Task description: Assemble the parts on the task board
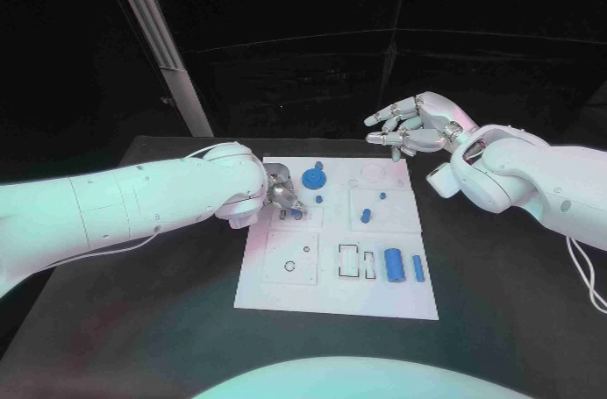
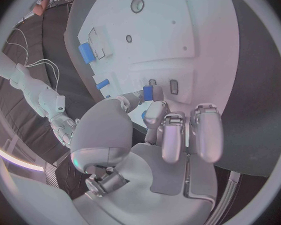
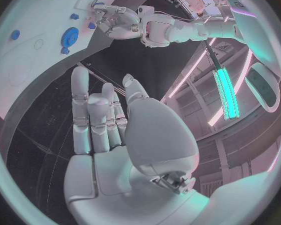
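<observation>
Pinching a small blue peg (image 2: pixel 148 92) between its fingertips, the left hand (image 1: pixel 281 195) is hanging low over the left part of the white task board (image 1: pixel 339 289), which is lying in the middle of the black table (image 1: pixel 139 276). A round blue gear (image 1: pixel 314 181) is sitting just beside that hand, toward the board's far edge. Another small blue piece (image 1: pixel 366 214) is resting near the board's centre, and two blue bars (image 1: pixel 395 264) are lying side by side closer to the near right corner, next to some rectangular slots (image 1: pixel 348 261). The right hand (image 1: pixel 410 125) is hovering above the table just past the board's far right corner, holding nothing, its fingers loosely curved and apart.
</observation>
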### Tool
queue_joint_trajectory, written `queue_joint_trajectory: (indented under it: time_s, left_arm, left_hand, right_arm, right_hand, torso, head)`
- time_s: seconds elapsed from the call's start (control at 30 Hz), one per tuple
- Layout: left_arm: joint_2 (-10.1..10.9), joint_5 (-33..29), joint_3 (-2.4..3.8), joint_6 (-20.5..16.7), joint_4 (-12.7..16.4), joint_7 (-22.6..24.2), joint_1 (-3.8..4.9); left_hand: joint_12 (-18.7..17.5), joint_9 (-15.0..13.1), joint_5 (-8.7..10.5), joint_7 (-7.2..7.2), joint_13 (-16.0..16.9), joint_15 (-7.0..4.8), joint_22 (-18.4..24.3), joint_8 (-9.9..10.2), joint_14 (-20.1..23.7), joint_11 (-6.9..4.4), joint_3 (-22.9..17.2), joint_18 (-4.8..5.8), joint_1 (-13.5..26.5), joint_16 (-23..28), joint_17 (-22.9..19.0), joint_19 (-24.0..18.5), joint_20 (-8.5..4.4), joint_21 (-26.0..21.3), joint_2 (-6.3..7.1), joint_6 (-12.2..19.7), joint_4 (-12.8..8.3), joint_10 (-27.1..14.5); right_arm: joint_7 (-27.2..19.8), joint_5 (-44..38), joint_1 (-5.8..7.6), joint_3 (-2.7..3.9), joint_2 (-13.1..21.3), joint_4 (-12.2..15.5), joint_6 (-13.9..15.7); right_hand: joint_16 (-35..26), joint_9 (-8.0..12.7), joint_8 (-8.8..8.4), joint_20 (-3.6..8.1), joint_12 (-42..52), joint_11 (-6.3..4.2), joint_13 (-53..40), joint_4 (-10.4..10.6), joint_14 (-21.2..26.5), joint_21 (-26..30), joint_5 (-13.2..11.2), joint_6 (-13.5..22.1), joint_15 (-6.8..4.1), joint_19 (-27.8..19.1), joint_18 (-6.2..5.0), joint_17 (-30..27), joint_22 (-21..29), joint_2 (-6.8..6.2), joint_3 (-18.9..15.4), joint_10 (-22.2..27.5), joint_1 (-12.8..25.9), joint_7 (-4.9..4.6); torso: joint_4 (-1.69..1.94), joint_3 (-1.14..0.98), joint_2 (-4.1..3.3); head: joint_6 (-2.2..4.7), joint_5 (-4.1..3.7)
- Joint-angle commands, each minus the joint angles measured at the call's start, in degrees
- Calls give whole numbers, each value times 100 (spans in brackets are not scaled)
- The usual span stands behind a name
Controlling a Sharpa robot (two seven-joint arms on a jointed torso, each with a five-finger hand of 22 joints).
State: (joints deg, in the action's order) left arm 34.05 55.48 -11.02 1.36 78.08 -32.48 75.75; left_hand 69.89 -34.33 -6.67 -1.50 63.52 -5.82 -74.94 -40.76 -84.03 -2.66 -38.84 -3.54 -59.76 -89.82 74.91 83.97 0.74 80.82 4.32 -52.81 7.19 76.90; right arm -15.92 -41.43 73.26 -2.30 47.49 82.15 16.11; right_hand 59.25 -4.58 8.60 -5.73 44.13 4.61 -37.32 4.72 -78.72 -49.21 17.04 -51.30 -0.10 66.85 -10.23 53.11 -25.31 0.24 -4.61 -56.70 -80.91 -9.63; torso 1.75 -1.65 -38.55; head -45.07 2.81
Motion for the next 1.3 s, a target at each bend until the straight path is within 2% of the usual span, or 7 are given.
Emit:
queue_joint_trajectory:
  time_s: [0.03, 0.23, 0.33, 0.5, 0.8, 0.97, 1.3]
  left_arm:
    - [-33, -27, 5, 555, -51, -59, 56]
    - [-148, -46, 5, 1148, -228, -115, 144]
    - [-203, -71, 6, 1312, -309, -137, 168]
    - [-296, -86, 7, 1491, -451, -157, 201]
    - [-528, -151, 7, 1516, -780, -167, 228]
    - [-635, -161, 7, 1434, -919, -169, 231]
    - [-739, -166, 4, 1591, -999, -189, 225]
  left_hand:
    - [4, -15, -13, 28, -12, -13, -51, -24, -597, -8, -417, 39, -66, -18, 1509, 66, -32, -19, -91, -62, -436, 33]
    - [-22, -59, 63, 26, -44, -6, 17, -38, -597, -3, -335, 25, -4, -18, 1509, 32, -28, -71, -120, -62, -426, 33]
    - [-37, -112, 288, 30, -57, -5, 21, -47, -597, -4, -272, 23, 15, -18, 1509, 24, -25, -82, -194, -51, -435, 34]
    - [-52, -147, 362, 31, -76, -4, 16, -56, -597, -4, -235, 24, 25, -18, 1509, 24, -25, -82, -226, -49, -442, 30]
    - [-72, -196, 393, 31, -98, -6, 30, -70, -597, -4, -152, 20, 71, -18, 1509, 15, -27, -96, -273, -46, -407, 23]
    - [-98, -214, 393, 35, -130, -10, 33, -71, -597, -7, -134, 19, 60, -18, 1509, 13, -31, -100, -282, -25, -422, 5]
    - [-119, -233, 398, 32, -153, -14, 31, -65, -597, -9, -103, 19, 52, -18, 1509, 11, -36, -101, -284, 4, -438, -9]
  right_arm:
    - [-13, -5, 10, 4, -10, -2, -62]
    - [-5, -10, 10, 4, -27, -9, -77]
    - [-3, -11, 10, 4, -34, -13, -81]
    - [1, -12, 10, 4, -44, -20, -88]
    - [2, -12, 10, 4, -68, -28, -91]
    - [2, -16, 10, 4, -76, -33, -92]
    - [7, -18, 10, 4, -89, -41, -105]
  right_hand:
    - [-16, -7, 20, -2, 25, -7, 5, 29, 46, -18, 20, 26, 9, -22, -22, -10, -5, 15, 6, 32, 17, 6]
    - [-29, -7, 23, -4, 28, -6, 8, 32, 57, -18, 24, 31, 11, -28, -21, -28, -7, 15, 5, 39, 19, 5]
    - [-29, -7, 23, -4, 28, -6, 8, 32, 57, -18, 24, 31, 11, -28, -21, -28, -7, 15, 5, 39, 19, 5]
    - [-32, -6, 25, -6, 30, -4, 11, 34, 64, -18, 27, 36, 13, -33, -21, -33, -8, 13, 5, 46, 22, 4]
    - [-32, -6, 25, -6, 30, -4, 11, 34, 64, -18, 27, 36, 13, -33, -21, -33, -8, 13, 5, 46, 22, 4]
    - [-32, -6, 25, -6, 30, -4, 11, 34, 64, -18, 27, 36, 13, -33, -21, -33, -8, 13, 5, 46, 22, 4]
    - [-32, -6, 25, -6, 30, -4, 11, 34, 64, -18, 27, 36, 13, -33, -21, -33, -8, 13, 5, 46, 22, 4]
  torso:
    - [-5, 0, -3]
    - [-6, 0, -4]
    - [-4, 0, -5]
    - [2, 2, -3]
    - [-7, -1, -5]
    - [4, 4, -4]
    - [5, 8, -2]
  head:
    - [-7, 1]
    - [-7, 0]
    - [-12, -6]
    - [-26, -14]
    - [-17, -2]
    - [-28, -11]
    - [-47, 3]
